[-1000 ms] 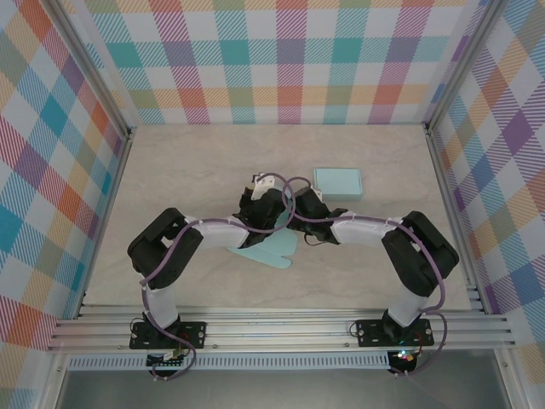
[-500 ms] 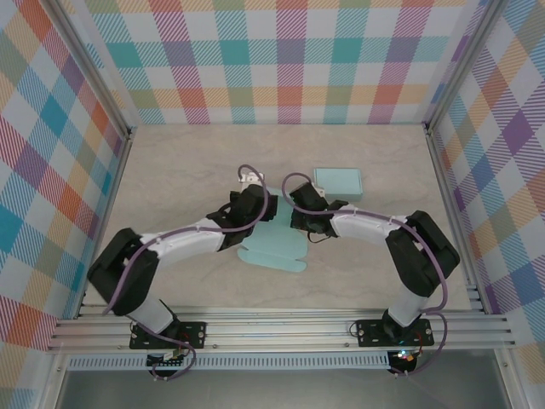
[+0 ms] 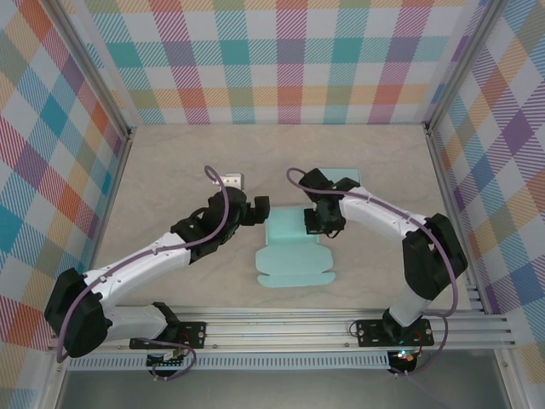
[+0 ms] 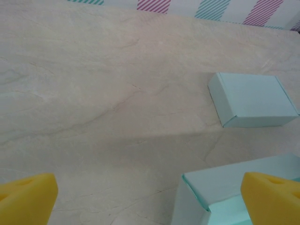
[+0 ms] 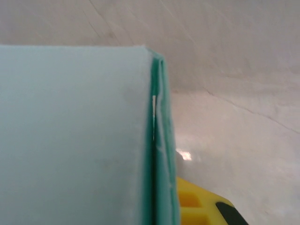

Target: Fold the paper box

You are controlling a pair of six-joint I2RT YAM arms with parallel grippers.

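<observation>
Left fingers [image 4: 26,197]: wide apart, empty. Right fingers [image 5: 194,204] clamp the paper box [image 3: 294,256] wall. Second box [image 4: 253,99], partly under the right arm [image 3: 375,217] overhead, shows whole from left wrist.

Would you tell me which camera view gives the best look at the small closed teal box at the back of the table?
The left wrist view: the closed teal box lies whole and unobstructed on the table. In the top external view, the right arm covers much of it, leaving its far edge.

The left wrist view's lower edge cuts off the paper box [image 4: 225,182].
</observation>
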